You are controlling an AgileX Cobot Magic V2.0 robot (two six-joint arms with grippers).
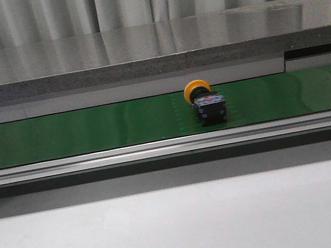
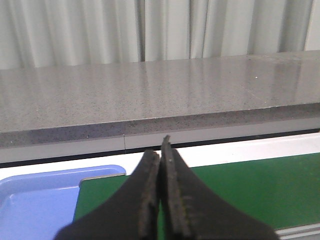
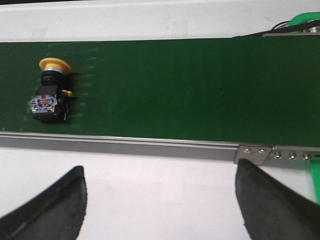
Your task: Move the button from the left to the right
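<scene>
The button (image 1: 206, 101), with a yellow-orange cap and a boxy black body, lies on its side on the green belt (image 1: 90, 128), a little right of the middle in the front view. It also shows in the right wrist view (image 3: 51, 92), cap toward the belt's far edge. My right gripper (image 3: 160, 172) is open and empty over the white table (image 3: 160, 190) in front of the belt, well to the right of the button. My left gripper (image 2: 160, 151) is shut and empty above the belt's left end (image 2: 240, 185). Neither gripper shows in the front view.
A blue tray (image 2: 35, 200) sits at the belt's left end. A grey rail (image 1: 169, 145) runs along the belt's near edge, with a bracket (image 3: 254, 152) on it. A grey stone ledge (image 1: 141, 52) runs behind the belt. A green part (image 3: 306, 21) stands at the belt's right end.
</scene>
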